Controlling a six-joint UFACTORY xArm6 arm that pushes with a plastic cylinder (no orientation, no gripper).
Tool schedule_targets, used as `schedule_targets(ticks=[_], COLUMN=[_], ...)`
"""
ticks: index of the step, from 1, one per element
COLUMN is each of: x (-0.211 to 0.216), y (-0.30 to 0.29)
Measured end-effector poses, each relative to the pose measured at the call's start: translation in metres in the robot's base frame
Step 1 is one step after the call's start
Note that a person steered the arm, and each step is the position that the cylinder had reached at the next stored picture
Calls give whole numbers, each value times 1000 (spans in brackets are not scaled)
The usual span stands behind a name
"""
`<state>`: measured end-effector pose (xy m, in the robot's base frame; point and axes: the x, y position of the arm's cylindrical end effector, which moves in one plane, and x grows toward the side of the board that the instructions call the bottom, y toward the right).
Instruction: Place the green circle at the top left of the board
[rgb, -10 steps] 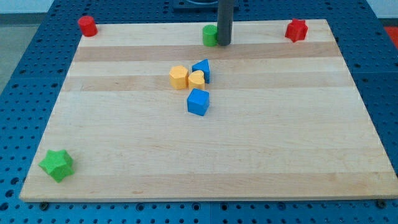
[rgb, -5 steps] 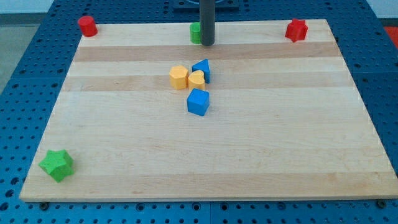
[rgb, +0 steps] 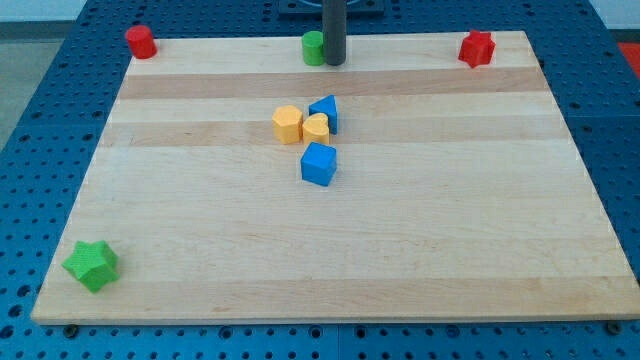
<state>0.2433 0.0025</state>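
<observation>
The green circle (rgb: 314, 47) stands at the top edge of the wooden board (rgb: 330, 250), near the middle. My tip (rgb: 334, 62) touches its right side, and the dark rod hides part of it. The board's top left corner lies well to the left of the circle, where a red cylinder (rgb: 140, 41) stands.
A red star-like block (rgb: 477, 48) sits at the top right. A yellow hexagon (rgb: 287, 124), a yellow heart (rgb: 316, 128), a blue triangle-like block (rgb: 325, 112) and a blue cube (rgb: 319, 164) cluster at the centre. A green star (rgb: 91, 265) sits at the bottom left.
My tip has moved left along the top edge and slightly up, pushing the green circle left with it. The other blocks have not moved.
</observation>
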Motion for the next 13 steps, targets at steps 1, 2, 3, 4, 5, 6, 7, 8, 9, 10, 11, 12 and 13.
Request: schedule_targets(ticks=[1, 2, 3, 4, 5, 6, 7, 8, 9, 10, 11, 12, 13], x=[-7, -16, -19, -27, -27, -27, -26, -26, -26, -26, -26, -26, -26], y=[0, 1, 1, 0, -8, -17, -26, -36, -52, -68, -83, -96, -106])
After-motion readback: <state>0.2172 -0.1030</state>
